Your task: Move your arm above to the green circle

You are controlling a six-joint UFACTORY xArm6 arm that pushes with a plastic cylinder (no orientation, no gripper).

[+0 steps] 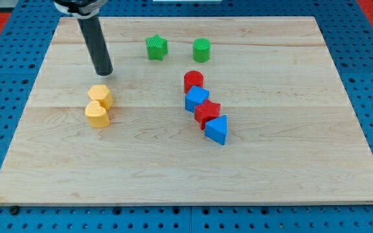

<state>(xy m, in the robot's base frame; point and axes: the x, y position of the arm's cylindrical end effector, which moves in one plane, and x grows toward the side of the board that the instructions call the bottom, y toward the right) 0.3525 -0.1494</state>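
Risk: bare rod tool [104, 72], holding nothing, near counter's [290, 181] top-left corner, may clip green star [156, 47] approaching green circle [201, 49].

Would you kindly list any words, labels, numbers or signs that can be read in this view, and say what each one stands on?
None: no text, number or sign shows on the wooden board, the coloured blocks, the blue pegboard around it, or the rod ending in my tip.

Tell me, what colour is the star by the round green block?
Green star, camera view.
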